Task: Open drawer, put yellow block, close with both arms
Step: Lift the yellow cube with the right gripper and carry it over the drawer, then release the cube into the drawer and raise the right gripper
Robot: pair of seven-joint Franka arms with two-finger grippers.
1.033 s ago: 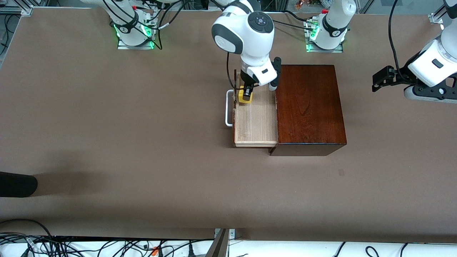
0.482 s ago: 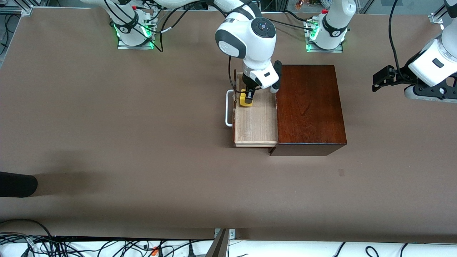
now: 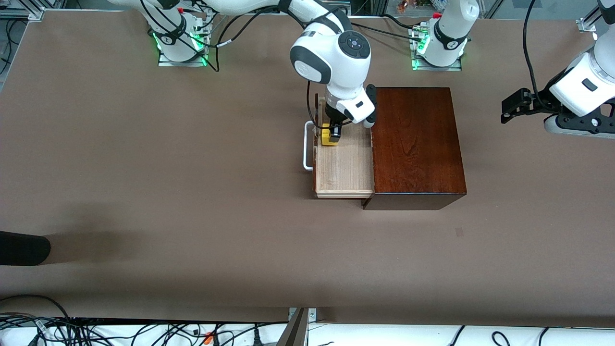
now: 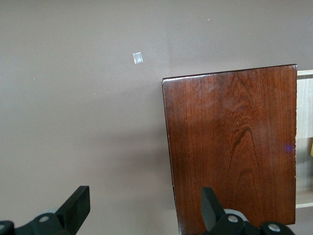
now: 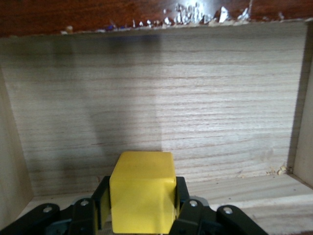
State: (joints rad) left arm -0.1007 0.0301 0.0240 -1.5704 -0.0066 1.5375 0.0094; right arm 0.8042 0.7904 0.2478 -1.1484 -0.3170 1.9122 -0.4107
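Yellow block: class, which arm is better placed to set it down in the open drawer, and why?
Right. The right gripper already holds the yellow block inside the drawer; the left gripper waits open past the wooden box.

A robotics lab: two white arms bolted at twelve o'clock on a brown-covered table (image 3: 144, 192), aluminium framing (image 3: 19, 12) at the corners, cable tangles (image 3: 96, 331) at six.
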